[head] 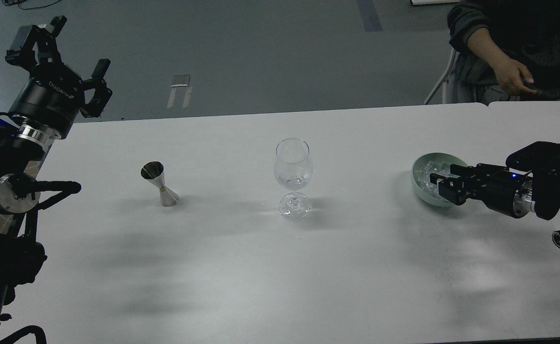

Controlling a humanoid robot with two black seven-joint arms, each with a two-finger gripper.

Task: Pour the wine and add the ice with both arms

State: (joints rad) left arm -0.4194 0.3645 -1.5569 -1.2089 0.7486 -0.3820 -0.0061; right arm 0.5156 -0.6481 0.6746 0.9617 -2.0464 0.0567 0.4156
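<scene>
A clear wine glass (293, 165) stands upright at the table's middle. A steel jigger (159, 184) stands to its left. A pale green bowl (423, 191) at the right holds a heap of clear ice cubes (425, 173). My right gripper (445, 184) reaches in from the right, its open fingers over the bowl and down among the ice; whether a cube sits between them is hidden. My left gripper (58, 57) is open and empty, raised beyond the table's far left corner.
The white table (280, 267) has a seam to a second table at the right. A person in dark clothes (514, 52) sits beyond the far right corner, one hand above the table edge.
</scene>
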